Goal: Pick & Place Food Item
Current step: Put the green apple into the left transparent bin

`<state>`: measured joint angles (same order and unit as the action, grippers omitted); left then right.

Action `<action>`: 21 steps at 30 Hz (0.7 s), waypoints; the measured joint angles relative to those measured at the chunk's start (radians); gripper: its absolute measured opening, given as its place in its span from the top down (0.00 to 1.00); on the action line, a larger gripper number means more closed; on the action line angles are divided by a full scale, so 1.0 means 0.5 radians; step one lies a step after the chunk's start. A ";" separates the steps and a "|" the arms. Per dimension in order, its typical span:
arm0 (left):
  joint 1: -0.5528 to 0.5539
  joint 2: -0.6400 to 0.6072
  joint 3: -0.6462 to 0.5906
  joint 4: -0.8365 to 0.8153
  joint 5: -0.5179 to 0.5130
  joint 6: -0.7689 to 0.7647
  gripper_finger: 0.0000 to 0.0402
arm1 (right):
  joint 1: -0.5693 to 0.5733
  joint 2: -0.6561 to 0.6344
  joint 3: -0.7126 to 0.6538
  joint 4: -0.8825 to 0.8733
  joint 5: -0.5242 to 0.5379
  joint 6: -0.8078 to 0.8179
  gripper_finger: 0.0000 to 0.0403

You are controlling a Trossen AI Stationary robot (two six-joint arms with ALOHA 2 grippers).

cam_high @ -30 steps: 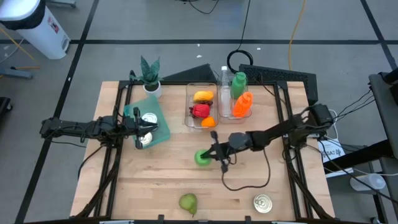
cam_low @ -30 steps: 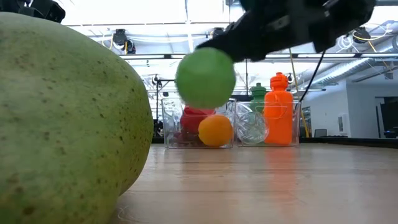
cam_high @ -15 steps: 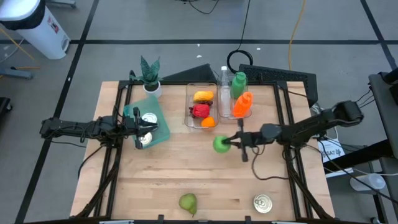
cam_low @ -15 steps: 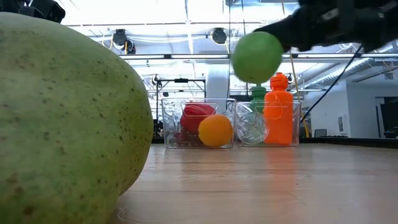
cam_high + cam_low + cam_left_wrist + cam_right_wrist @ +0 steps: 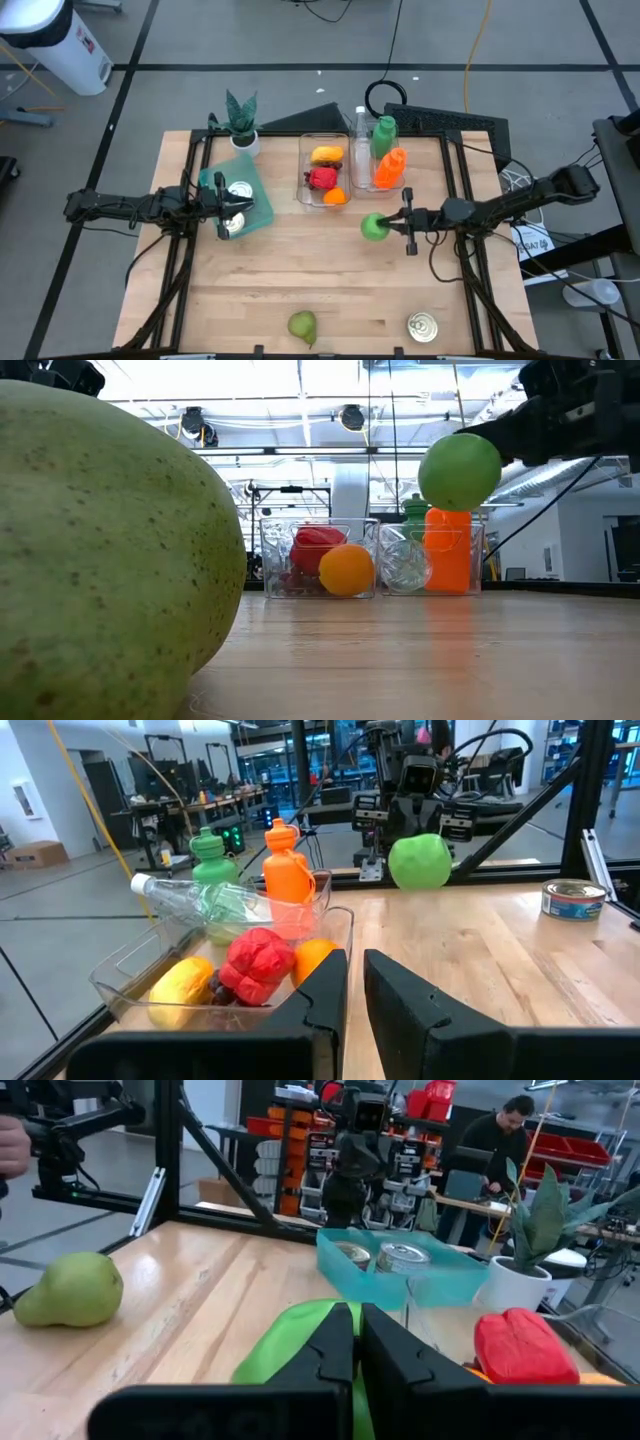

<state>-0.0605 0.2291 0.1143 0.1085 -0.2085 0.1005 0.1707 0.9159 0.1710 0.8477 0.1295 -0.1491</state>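
Note:
A green apple hangs in the air right of the table's middle, with my right gripper shut on it. The arm reaches in level from the table's right edge. A clear bin at the far middle holds a yellow, a red and an orange fruit. My left gripper waits shut at the left, over a teal tray with two cans. My right gripper has the green apple at its side toward the table's middle. Its fingers lie level and nearly together, and they hide the exact part they pinch. The apple sits at the fingers' free ends, lifted clear of the table.
A green pear lies near the front edge, filling the low view's left. A can stands at the front right. A second clear bin holds bottles. A potted plant stands at the far left.
My right gripper has drawn back toward the table's right edge and a little toward the far edge, carrying the green apple with it. The apple has stayed lifted clear of the table at about the same height.

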 joint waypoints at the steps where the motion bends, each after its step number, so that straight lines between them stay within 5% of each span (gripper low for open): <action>1: 0.000 0.000 0.000 0.000 0.000 0.000 0.88 | 0.000 -0.014 -0.014 0.001 0.000 0.004 0.99; 12: 0.000 0.000 0.000 0.002 -0.003 0.000 0.88 | -0.001 0.021 0.014 -0.007 0.000 0.042 1.00; 21: 0.001 0.000 -0.001 0.001 -0.004 0.051 0.88 | -0.003 0.400 0.511 -0.260 -0.005 -0.096 1.00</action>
<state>-0.0602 0.2291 0.1139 0.1088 -0.2104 0.1260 0.1692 1.1160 0.4265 0.7179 0.1272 -0.1970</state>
